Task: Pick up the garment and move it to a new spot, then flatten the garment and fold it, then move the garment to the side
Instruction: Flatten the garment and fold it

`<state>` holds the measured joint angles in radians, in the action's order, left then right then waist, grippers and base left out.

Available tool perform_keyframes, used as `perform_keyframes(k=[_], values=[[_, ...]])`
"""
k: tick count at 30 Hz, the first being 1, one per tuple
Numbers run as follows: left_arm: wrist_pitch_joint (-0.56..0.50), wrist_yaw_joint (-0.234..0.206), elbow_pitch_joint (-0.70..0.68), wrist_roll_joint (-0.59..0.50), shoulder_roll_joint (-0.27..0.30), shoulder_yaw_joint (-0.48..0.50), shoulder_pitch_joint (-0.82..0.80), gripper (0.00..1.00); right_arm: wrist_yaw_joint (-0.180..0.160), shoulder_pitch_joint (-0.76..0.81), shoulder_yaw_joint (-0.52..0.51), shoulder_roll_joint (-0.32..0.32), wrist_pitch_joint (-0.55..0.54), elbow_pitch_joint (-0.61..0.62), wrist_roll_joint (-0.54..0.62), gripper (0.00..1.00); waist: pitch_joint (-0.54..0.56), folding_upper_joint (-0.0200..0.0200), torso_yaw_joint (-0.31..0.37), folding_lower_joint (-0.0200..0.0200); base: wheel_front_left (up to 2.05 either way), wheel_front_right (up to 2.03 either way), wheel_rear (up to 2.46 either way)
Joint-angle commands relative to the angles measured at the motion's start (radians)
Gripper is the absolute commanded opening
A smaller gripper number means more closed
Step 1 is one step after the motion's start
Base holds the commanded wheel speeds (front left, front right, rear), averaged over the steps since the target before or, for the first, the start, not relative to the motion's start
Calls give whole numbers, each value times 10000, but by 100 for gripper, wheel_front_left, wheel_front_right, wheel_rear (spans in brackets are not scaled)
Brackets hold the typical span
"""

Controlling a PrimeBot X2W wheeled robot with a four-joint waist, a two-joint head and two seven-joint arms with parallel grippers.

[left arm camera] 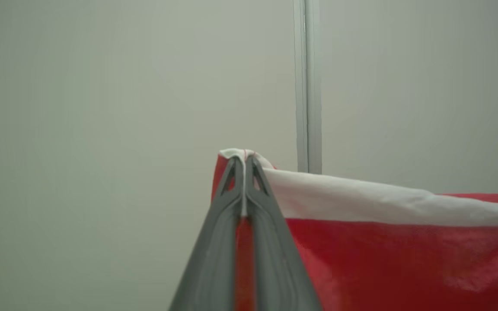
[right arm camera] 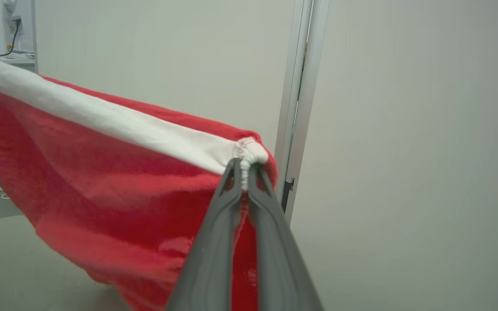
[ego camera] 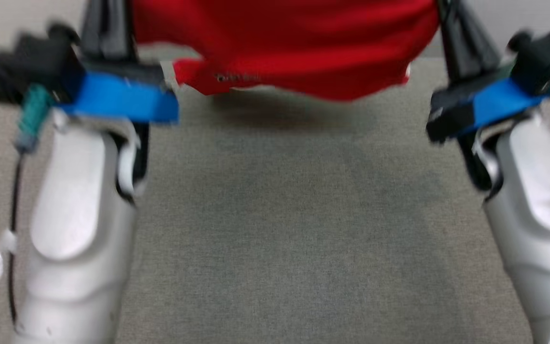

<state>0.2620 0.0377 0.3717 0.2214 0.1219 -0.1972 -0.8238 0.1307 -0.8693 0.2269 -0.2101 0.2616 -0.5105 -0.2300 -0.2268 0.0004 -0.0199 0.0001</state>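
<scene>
The garment [ego camera: 284, 43] is red with a white band along its upper edge and hangs in the air, stretched between both grippers above the grey table [ego camera: 275, 215]. Its lower edge dangles a little above the table top. In the left wrist view my left gripper [left arm camera: 244, 162] is shut on one corner of the garment [left arm camera: 383, 250], the white band [left arm camera: 361, 198] running off to the right. In the right wrist view my right gripper [right arm camera: 243, 166] is shut on the other corner of the garment [right arm camera: 102, 181], right at the gathered end of the white band [right arm camera: 102, 119].
A pale wall with a vertical white frame strip [left arm camera: 307, 86] stands behind the garment. The same frame [right arm camera: 301, 86] shows in the right wrist view, with a desk and cable [right arm camera: 7, 30] at the far left. Both pale forearms [ego camera: 79, 215] flank the table.
</scene>
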Motion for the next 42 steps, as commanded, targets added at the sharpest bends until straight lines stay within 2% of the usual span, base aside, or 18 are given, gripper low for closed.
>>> perform_keyframes(k=[1, 11, 15, 21, 31, 37, 42], values=[[32, 74, -58, 82, -116, 108, 537, 0, 1, 374, 69, -51, 37, -49, 51, 0, 143, -4, 33, -1, 0, 0, 0], [30, 385, 233, 1011, -704, 475, 6021, 0, 1, 5000, 680, 195, 41, -343, -523, 0, 1313, -4, -144, -1, 0, 0, 0], [31, 224, 46, 1788, -714, 444, 7473, 0, 1, 6382, 929, 427, 42, -172, -715, 0, 1941, -4, -133, -1, 0, 0, 0], [31, 276, -133, 1564, -707, 430, 8661, 0, 1, 7863, 839, 744, 40, 155, -971, 0, 2599, -4, -233, -1, 0, 0, 0], [32, 415, -661, 1422, -712, 804, 9301, 0, 1, 8924, 784, 828, 41, 531, -1303, 0, 2979, -4, -159, -1, 0, 0, 0], [32, 559, -514, 896, -717, 628, 7840, 0, 1, 8095, 744, 998, 41, 797, -1484, 0, 2453, -4, 165, -1, 0, 0, 0], [31, 730, 369, 315, -530, 532, 5810, 0, 1, 6843, 889, 1193, 39, 614, -1608, 0, 1494, -4, 622, -1, 0, 0, 0]])
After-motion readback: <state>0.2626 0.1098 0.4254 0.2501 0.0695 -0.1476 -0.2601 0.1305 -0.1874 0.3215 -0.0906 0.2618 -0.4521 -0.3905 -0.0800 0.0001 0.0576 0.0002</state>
